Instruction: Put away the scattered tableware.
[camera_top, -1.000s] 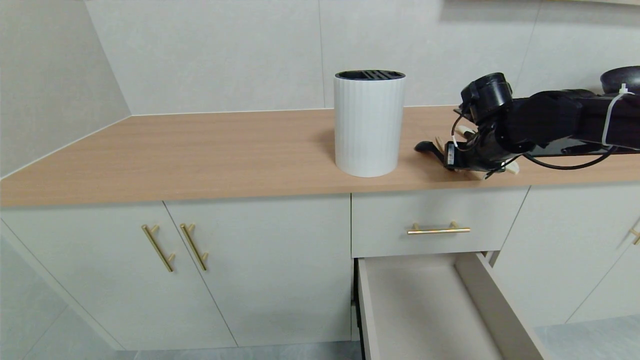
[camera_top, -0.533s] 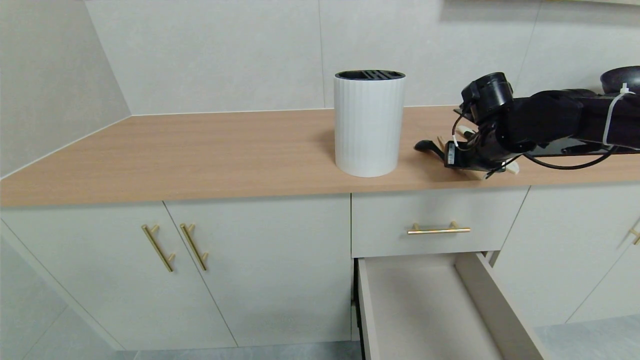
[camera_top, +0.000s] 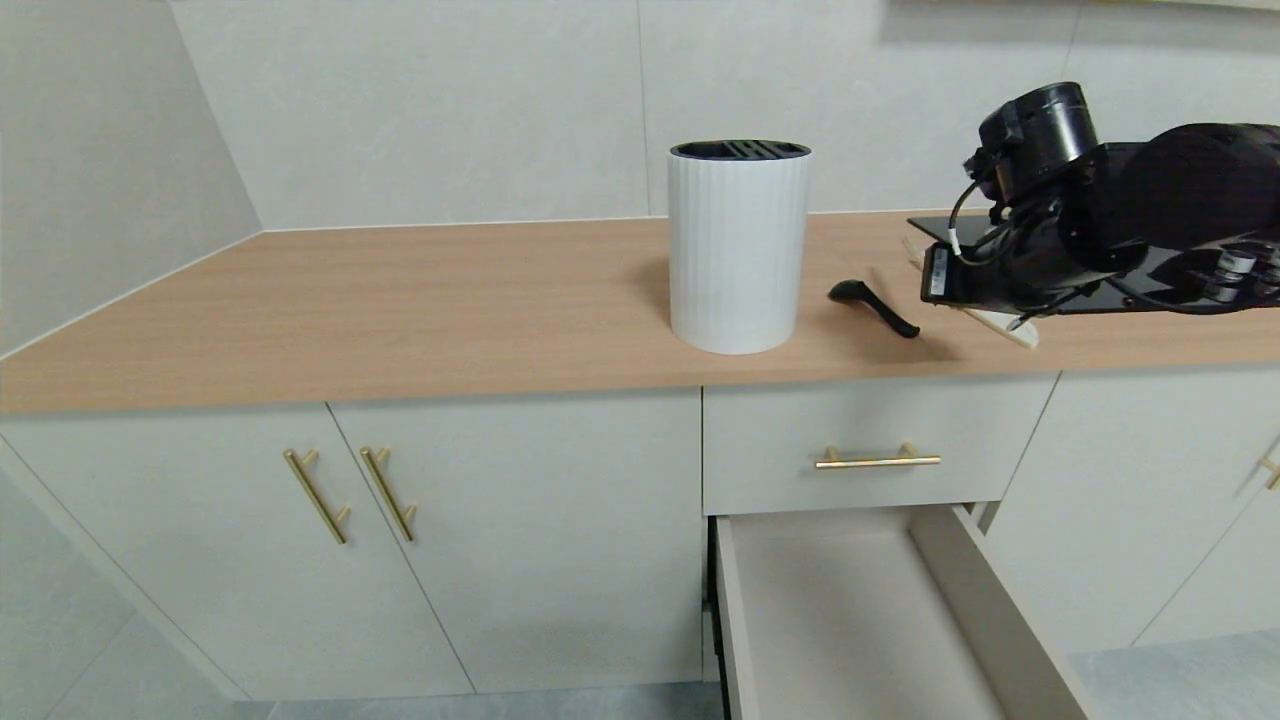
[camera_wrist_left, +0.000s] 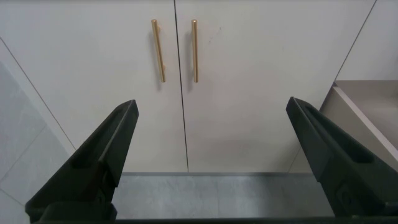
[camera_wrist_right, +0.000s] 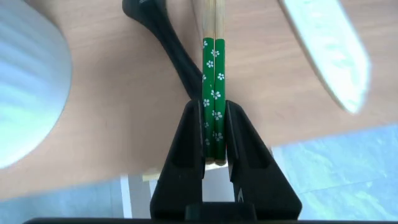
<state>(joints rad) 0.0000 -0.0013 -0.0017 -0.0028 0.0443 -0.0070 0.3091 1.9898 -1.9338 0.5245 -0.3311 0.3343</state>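
My right gripper (camera_wrist_right: 214, 113) is shut on a pair of wooden chopsticks (camera_wrist_right: 213, 62) with green flowered ends, held a little above the wooden counter (camera_top: 450, 310). In the head view the right gripper (camera_top: 940, 276) hangs to the right of a tall white ribbed holder (camera_top: 738, 250). A black spoon (camera_top: 872, 303) lies on the counter between the two, also under the chopsticks as the black spoon (camera_wrist_right: 163, 43). A pale knife (camera_wrist_right: 323, 53) lies beside it, the knife (camera_top: 1000, 325) near the counter's front edge. My left gripper (camera_wrist_left: 211, 155) is open, low before the cupboard doors.
An open empty drawer (camera_top: 850, 610) sticks out below the counter under a closed drawer with a gold handle (camera_top: 877, 460). A flat black hob (camera_top: 1090, 292) lies behind the right arm. Two cupboard doors with gold handles (camera_wrist_left: 177, 50) face the left gripper.
My right gripper has lifted off the counter, up and to the right, with the chopsticks in it. The black spoon now lies uncovered.
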